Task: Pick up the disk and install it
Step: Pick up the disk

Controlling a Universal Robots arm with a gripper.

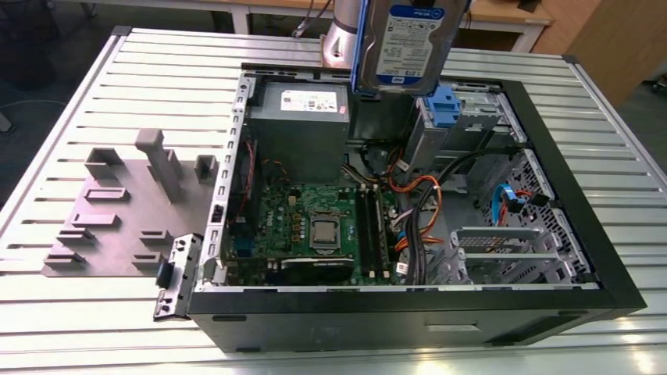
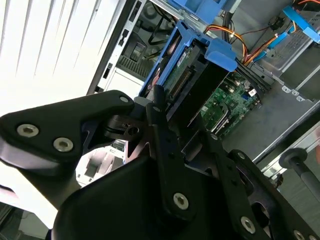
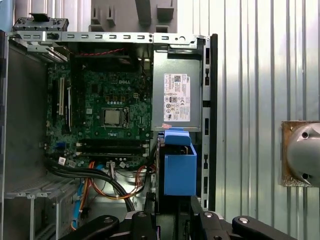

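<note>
Exterior view: the arm points down over the open black computer case (image 1: 417,320), the black gripper (image 2: 182,115) clamped on the disk (image 1: 411,39), a silver-grey hard drive in a blue plastic carrier, held upright above the case's far end.

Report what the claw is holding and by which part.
The claw holds the flat silver-grey hard drive in its bright blue plastic carrier frame by its upper end; the lower end hangs free above the open black computer case.
</note>
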